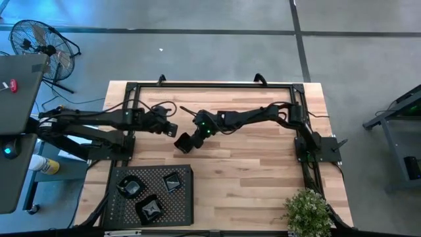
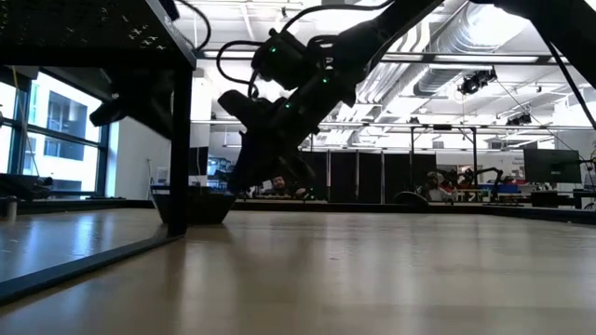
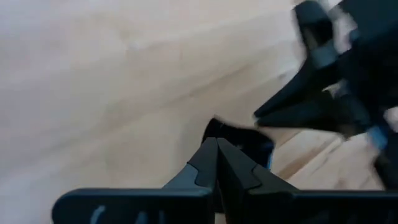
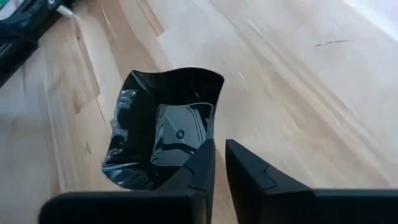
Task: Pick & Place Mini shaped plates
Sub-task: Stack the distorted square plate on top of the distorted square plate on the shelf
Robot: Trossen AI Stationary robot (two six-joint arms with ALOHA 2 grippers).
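Four mini shaped plates show in the high view. Three sit on the large black perforated tray (image 1: 113, 197) at the bench's (image 1: 250, 178) near left corner: one (image 1: 131, 187) at the tray's far left, one (image 1: 172, 182) at its far right, and one (image 1: 150, 209) nearer the front edge. The fourth plate (image 4: 163, 127), a glossy black squarish dish with a wavy rim, lies on the bare wood just beyond the tray, under the tip of the right gripper (image 4: 219, 165). That gripper's two fingers stand a narrow slit apart at the plate's edge; whether they pinch the rim I cannot tell. The left gripper (image 3: 216, 163) hangs just beside it over the bench, fingers pressed fully together and holding nothing. One potted plant (image 1: 307, 212) stands at the near right corner.
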